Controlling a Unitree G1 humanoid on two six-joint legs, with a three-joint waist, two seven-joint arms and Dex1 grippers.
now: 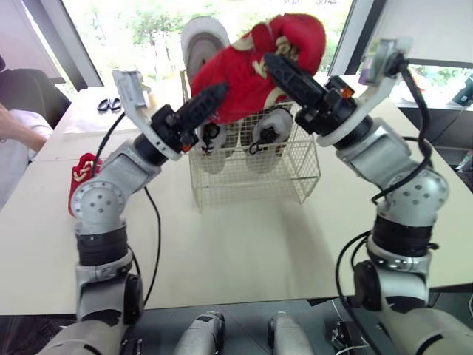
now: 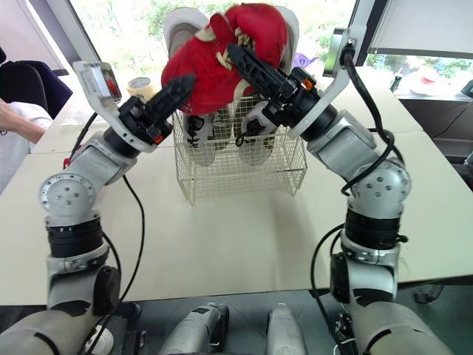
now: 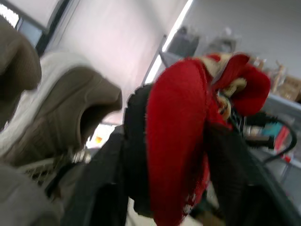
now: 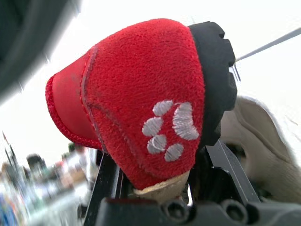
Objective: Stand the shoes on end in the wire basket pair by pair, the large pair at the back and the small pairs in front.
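Note:
A red fleece shoe [image 1: 251,63] with a white paw print [image 4: 167,127] hangs in the air over the wire basket [image 1: 251,185]. My left gripper [image 1: 216,97] is opening to let go of its left end, with the red fabric [image 3: 178,141] still between the black fingers. My right gripper [image 1: 275,65] is shut on the shoe's other end from the right. Inside the basket a large pale pair [image 1: 204,37] stands on end at the back. A small pale pair [image 1: 270,137] stands in front of it. A second red shoe [image 1: 83,177] lies on the table to the left.
The basket stands mid-table on the cream tabletop [image 1: 244,244]. A person's arm [image 1: 15,133] shows at the far left. A black pair of scissors [image 1: 109,104] and a tape roll [image 2: 140,87] lie on the far left table. Windows run behind.

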